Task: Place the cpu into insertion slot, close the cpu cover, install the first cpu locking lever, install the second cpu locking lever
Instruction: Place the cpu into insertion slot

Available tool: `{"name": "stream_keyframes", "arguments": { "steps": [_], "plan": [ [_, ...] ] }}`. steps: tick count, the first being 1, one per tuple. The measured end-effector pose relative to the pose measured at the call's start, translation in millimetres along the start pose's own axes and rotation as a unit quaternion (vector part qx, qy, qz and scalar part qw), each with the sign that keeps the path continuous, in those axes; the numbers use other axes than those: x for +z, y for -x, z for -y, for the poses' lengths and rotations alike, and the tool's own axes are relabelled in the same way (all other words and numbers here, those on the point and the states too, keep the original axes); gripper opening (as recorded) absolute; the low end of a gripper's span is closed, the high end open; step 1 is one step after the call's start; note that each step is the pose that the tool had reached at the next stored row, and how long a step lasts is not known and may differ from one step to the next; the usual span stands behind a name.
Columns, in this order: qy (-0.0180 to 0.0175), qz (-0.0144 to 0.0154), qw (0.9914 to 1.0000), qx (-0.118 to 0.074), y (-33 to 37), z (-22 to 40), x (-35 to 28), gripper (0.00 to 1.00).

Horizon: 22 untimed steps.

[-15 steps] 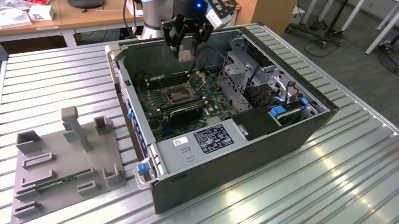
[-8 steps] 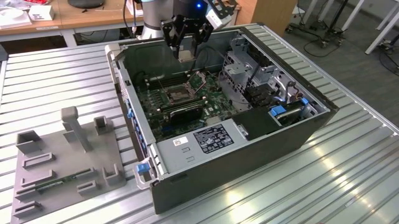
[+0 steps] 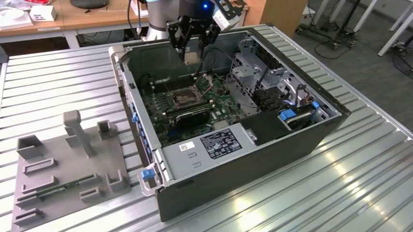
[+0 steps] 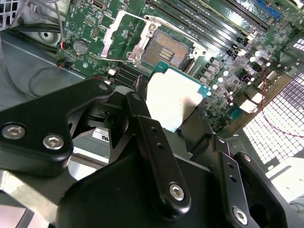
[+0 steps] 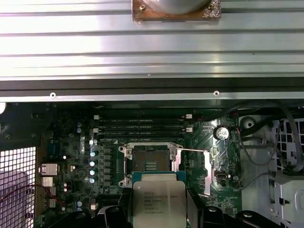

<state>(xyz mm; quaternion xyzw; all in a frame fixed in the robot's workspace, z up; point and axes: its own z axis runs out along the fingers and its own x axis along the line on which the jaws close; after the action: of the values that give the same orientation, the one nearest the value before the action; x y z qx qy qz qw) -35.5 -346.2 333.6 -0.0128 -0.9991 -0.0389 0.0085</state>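
cpu (image 4: 176, 95): small flat square chip with a pale silvery face and a green rim, being gripped on two opposite edges between the fingers of the pincer (image 3: 192, 54), hanging clear of the slot.
insertion slot (image 5: 149, 164): square dark recess with a silvery rim, lying uncovered and empty just beyond the pincer's tips.
cpu cover (image 4: 110, 35): thin silvery frame with a square cut-out, standing swung open on its hinge beside the slot.
locking lever (image 5: 192, 151): thin silvery rod, sticking out unlatched along the slot's far edge.
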Motion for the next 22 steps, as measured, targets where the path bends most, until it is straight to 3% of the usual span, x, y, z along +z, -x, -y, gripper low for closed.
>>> {"name": "stream_keyframes", "arguments": {
  "steps": [22],
  "plan": [
    [0.0001,0.0000,1.00000,0.000,-2.5,0.3,3.3,0.54]
  ]
}}
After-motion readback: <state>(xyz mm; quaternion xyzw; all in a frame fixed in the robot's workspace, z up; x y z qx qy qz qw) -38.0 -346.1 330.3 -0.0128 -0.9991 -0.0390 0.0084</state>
